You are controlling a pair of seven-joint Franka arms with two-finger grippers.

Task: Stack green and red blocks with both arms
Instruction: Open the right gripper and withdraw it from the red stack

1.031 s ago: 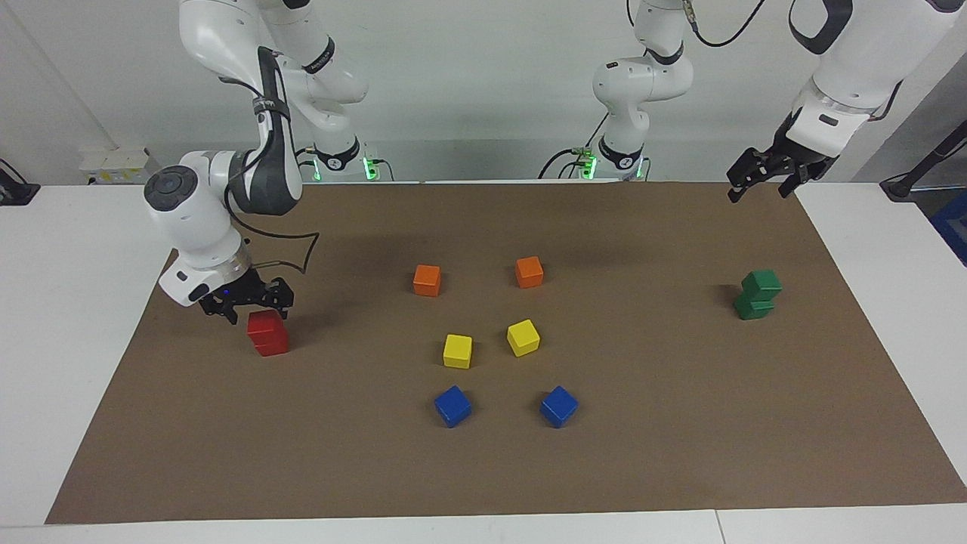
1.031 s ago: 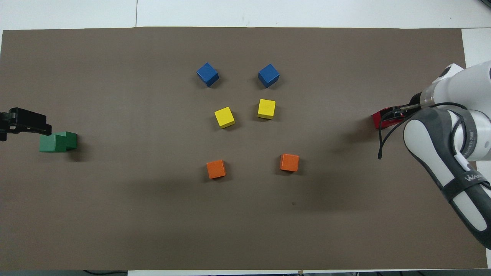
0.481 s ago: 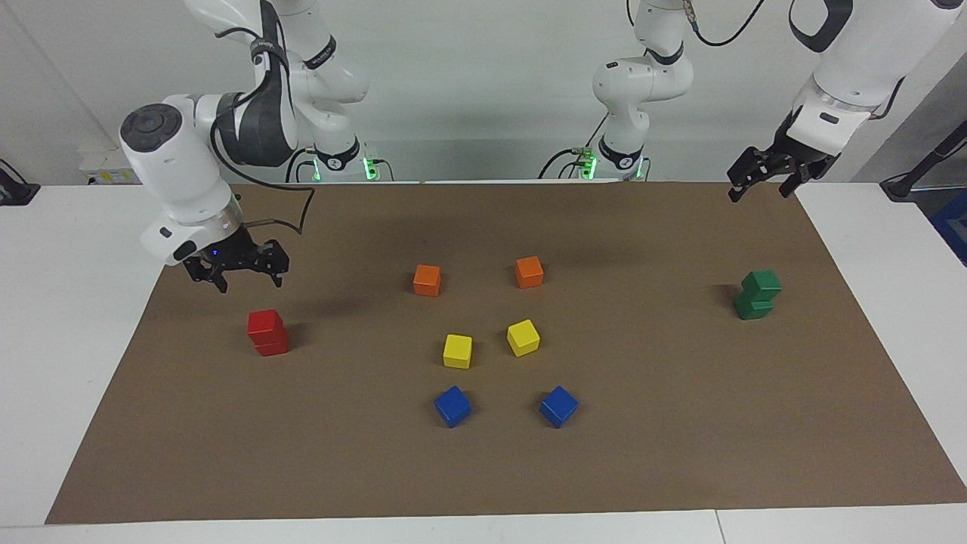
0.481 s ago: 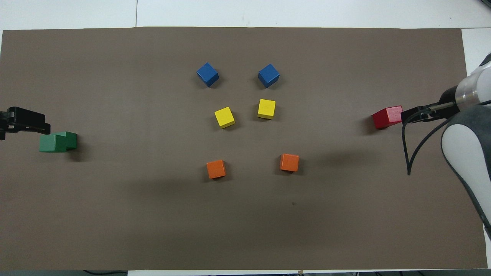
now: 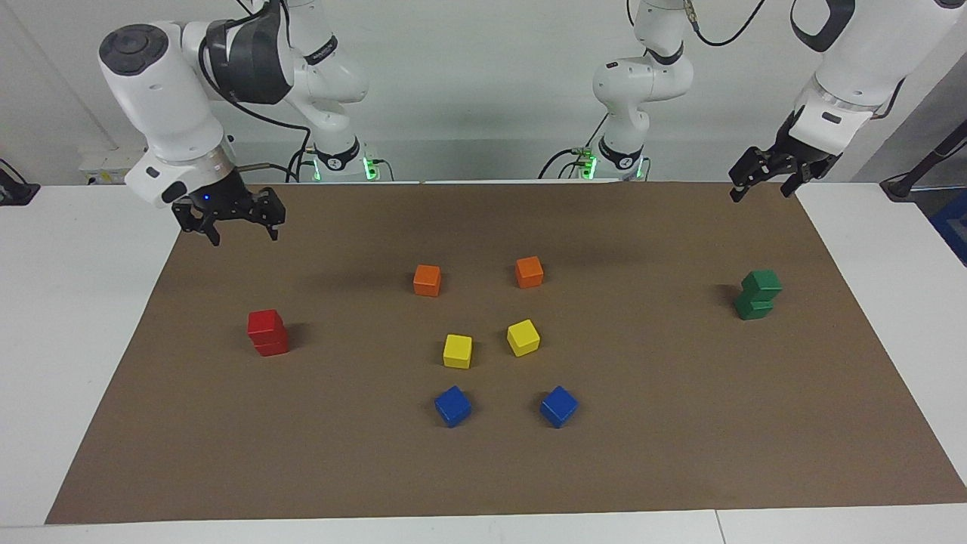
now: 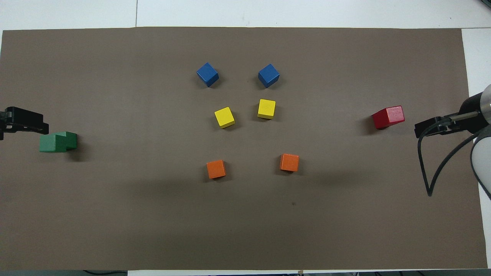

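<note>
From the facing view, you had the red blocks (image 5: 267, 332) stacked one on the other toward the right arm's end of the brown mat (image 5: 680, 453), and the green blocks (image 5: 758, 295) stacked too, the upper one offset, toward the left arm's end. Your right gripper (image 5: 236, 231) hung over the mat's edge with fingers spread, holding nothing. Your left gripper (image 5: 761, 189) hung over the mat's edge, fingers also spread and empty.

From overhead, you saw the red stack (image 6: 388, 117) just beside the right gripper (image 6: 431, 128), and the green stack (image 6: 57, 142) beside the left gripper (image 6: 23, 122). The orange cubes (image 6: 216, 169), yellow cubes (image 6: 224, 117) and blue cubes (image 6: 207, 74) sat mid-mat.
</note>
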